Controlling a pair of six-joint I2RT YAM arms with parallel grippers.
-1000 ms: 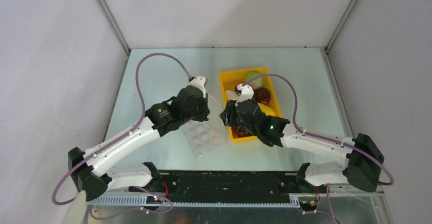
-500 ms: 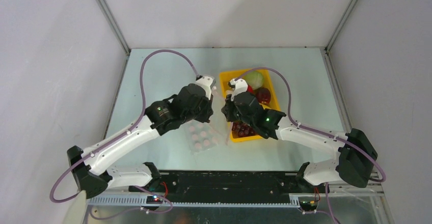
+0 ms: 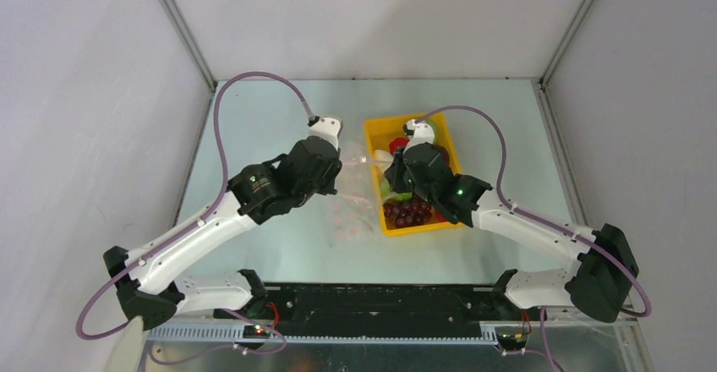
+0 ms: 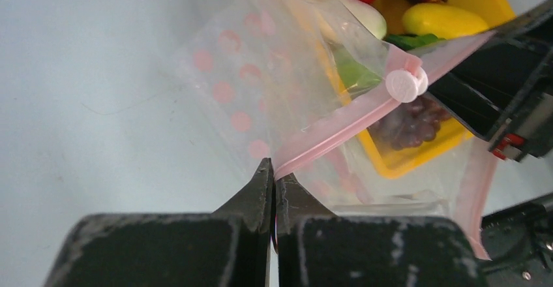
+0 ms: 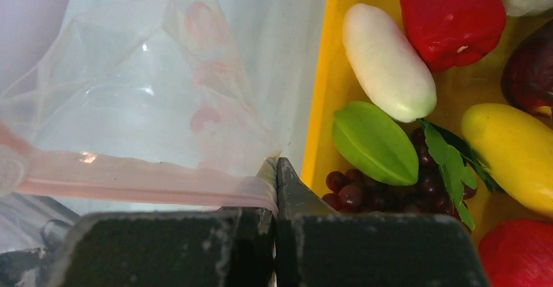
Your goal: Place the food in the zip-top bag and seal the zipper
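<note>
The clear zip-top bag point(image 3: 351, 207) with pink dots hangs lifted between my two grippers, left of the tray. My left gripper point(image 4: 274, 173) is shut on the pink zipper strip point(image 4: 339, 127) at one end; its white slider point(image 4: 404, 85) sits further along. My right gripper point(image 5: 276, 169) is shut on the other end of the strip point(image 5: 130, 179). The food lies in the yellow tray point(image 3: 372, 131): white radish point(image 5: 388, 62), red pepper point(image 5: 453, 16), green leaf piece point(image 5: 375, 143), dark purple grapes point(image 5: 365, 189), a yellow piece point(image 5: 515, 147). The bag point(image 5: 150, 98) looks empty.
The yellow tray point(image 5: 323, 91) stands right of the bag on the pale green table point(image 3: 270, 127). The enclosure's grey walls rise at left, right and back. Both arms meet above the table's middle.
Both grippers have risen and drawn apart, the right one moving back to the right over the tray. The bag has come up off the table and is stretched between them.
</note>
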